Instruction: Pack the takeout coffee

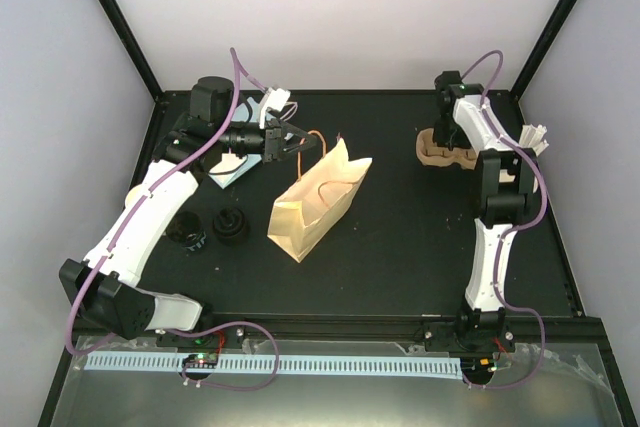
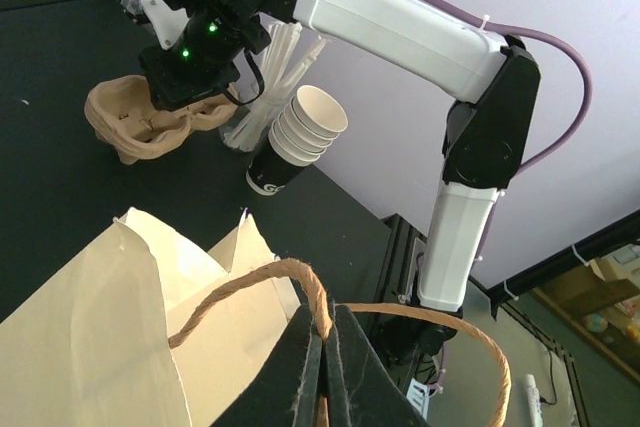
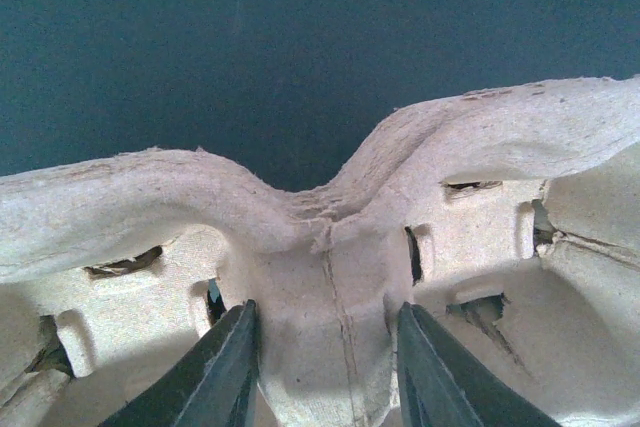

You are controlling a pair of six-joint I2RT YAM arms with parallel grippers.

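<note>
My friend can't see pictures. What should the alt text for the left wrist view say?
The left gripper is shut on the rope handle of a paper bag. Beyond, the right arm reaches onto a pulp carrier beside stacked cups.

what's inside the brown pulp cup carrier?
No cup visible in the brown moulded-pulp carrier; only the right gripper fingers straddle its centre ridge. Arm hides the well bottoms.

The black table (image 1: 400, 257) carries a paper bag (image 1: 315, 202) just ahead of the left gripper (image 1: 300, 142); two black round lids (image 1: 230, 225) sit back beside its arm. A brown pulp carrier (image 1: 445, 154) rests right under the right gripper (image 3: 325, 312).
</note>
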